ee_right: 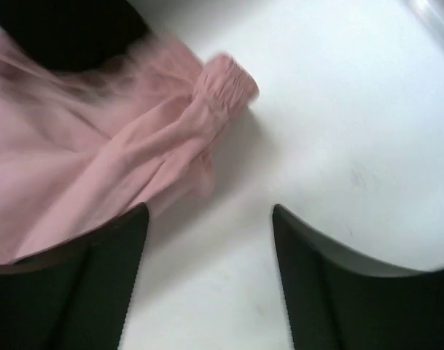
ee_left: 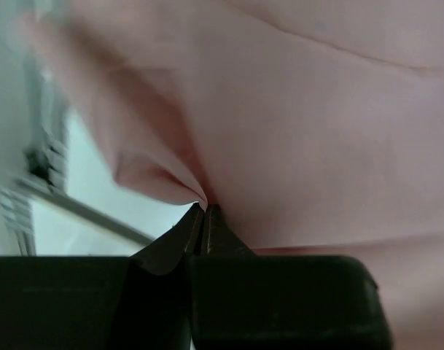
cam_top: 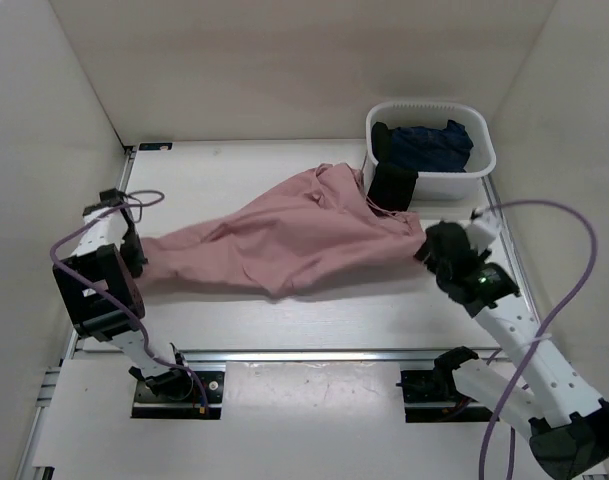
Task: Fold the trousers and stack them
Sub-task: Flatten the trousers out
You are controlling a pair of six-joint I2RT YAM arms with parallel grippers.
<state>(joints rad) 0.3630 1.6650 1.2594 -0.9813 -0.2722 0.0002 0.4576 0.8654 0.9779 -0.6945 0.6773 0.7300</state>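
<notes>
**Left tool pinching the narrow end of the trousers, right tool gaping beside the gathered end**

Nearest, along the bottom of the top view, both arms are rising from their bases at the edge of the table [cam_top: 314,325]. The left arm is reaching up the left side of the frame and bending its wrist inward, so the left tool [cam_top: 136,258] is pointing almost straight down, low over the table. In its own wrist view the left tool [ee_left: 205,211] is pressing its fingers together on a small fold of the trousers [ee_left: 316,131], and the pinch is sitting at the very tips. The right arm is slanting up from the lower right corner, and the right tool [cam_top: 425,250] is hanging at the right end of the cloth. Its wrist view, somewhat blurred, is showing the right tool [ee_right: 209,213] with fingers spread apart and gripping nothing. The trousers [ee_right: 76,182] are filling the left of that frame, and their elastic band [ee_right: 225,80] is lying just beyond.

Farther out, the trousers [cam_top: 294,235] are stretching across the middle of the table, widening toward the right, wrinkled and not yet folded. At the upper right a white basket [cam_top: 481,170] is holding dark garments [cam_top: 434,145], one of them draping over its near wall beside the pink cloth.

The fabric is looking thin, light and limp, so it is likely to sag between grips and may slide out of a tip pinch. The thicker gathered band is probably offering the right tool its surest hold
</notes>
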